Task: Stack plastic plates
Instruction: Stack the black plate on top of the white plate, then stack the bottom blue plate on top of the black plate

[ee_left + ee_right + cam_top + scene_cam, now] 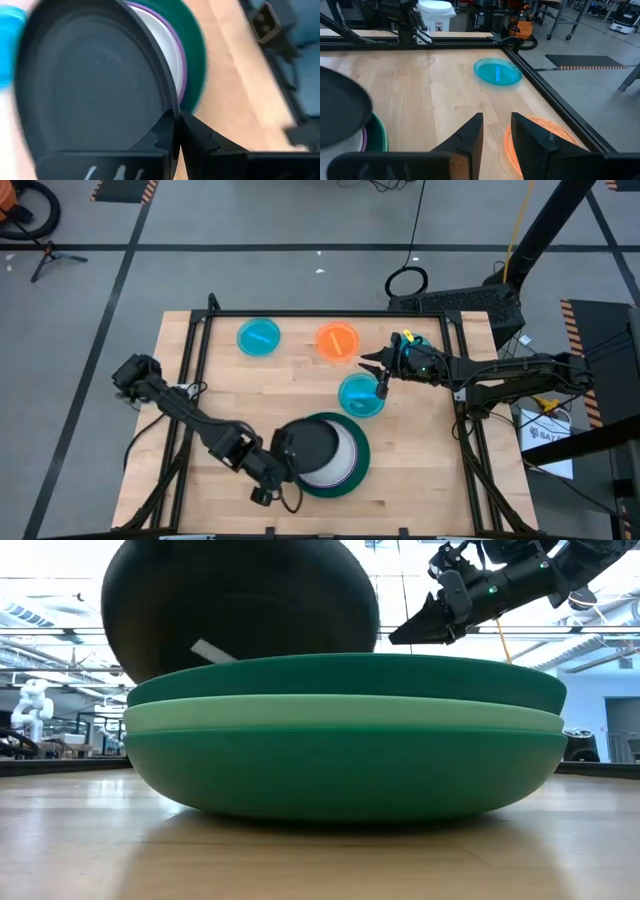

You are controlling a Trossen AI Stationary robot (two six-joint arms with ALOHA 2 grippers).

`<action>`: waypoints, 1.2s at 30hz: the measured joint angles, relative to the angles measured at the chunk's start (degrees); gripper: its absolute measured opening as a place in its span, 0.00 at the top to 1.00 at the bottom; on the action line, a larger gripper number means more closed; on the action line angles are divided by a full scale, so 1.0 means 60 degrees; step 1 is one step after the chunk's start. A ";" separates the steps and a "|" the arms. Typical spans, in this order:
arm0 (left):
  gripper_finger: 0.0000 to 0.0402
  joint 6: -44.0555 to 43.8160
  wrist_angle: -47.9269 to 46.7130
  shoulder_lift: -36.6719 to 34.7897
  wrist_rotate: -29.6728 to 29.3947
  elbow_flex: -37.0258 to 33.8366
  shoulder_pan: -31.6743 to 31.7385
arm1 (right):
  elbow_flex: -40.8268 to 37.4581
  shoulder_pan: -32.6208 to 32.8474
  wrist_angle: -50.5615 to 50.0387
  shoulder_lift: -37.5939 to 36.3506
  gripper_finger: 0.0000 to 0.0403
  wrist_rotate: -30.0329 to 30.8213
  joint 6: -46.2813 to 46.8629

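High view: I see left gripper (283, 452) clamped on black plate (312, 442) rim, tilted over green stack (352, 472) at table (230, 395) front. Right gripper (372, 365), fingers apart, hovers betw orange plate (337, 340) & cyan plate (358, 396); 2nd cyan plate (259, 336) at back. Low view: black plate (240, 600) raised above stack. L wrist: fingers (165, 137) pinch rim. R wrist: fingers (470, 132) parted.

No text or label can be read.
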 joint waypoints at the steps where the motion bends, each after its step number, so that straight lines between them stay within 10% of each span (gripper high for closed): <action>1: 0.93 0.0091 0.0125 0.0013 0.0339 -0.0003 0.0088 | 0.0000 0.0000 0.0000 0.0000 0.77 0.0002 0.0002; 16: 0.85 0.0655 0.0806 0.0049 0.2807 0.0001 0.1007 | 0.0000 0.0000 -0.0007 0.0000 0.77 0.0000 0.0007; 26: 0.60 0.1630 0.0763 0.0049 0.2877 0.0001 0.1266 | 0.0000 0.0000 -0.0018 0.0000 0.77 -0.0004 0.0006; 36: 0.63 0.3378 0.0219 0.0049 0.2797 0.0004 0.1934 | 0.0000 -0.0018 -0.0310 0.0000 0.77 0.0048 0.0351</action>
